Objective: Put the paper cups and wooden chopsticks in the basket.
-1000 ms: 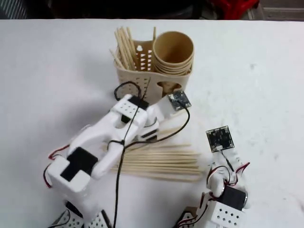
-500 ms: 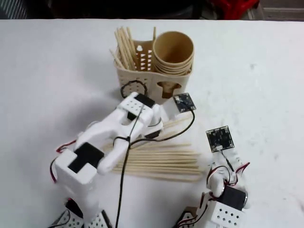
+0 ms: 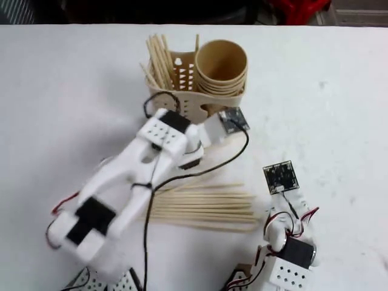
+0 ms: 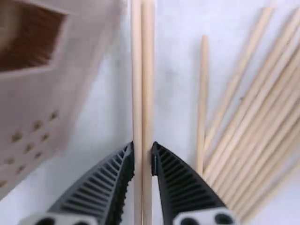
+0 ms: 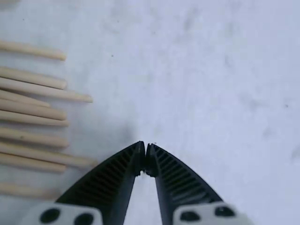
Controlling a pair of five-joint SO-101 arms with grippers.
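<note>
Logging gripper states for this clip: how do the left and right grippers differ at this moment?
The left gripper is shut on two chopsticks; the right gripper is shut on nothing. The left gripper sits beside the basket; the right gripper is over bare table, next to the ends of the loose chopsticks. Both are black, ribbed and closed.
</note>
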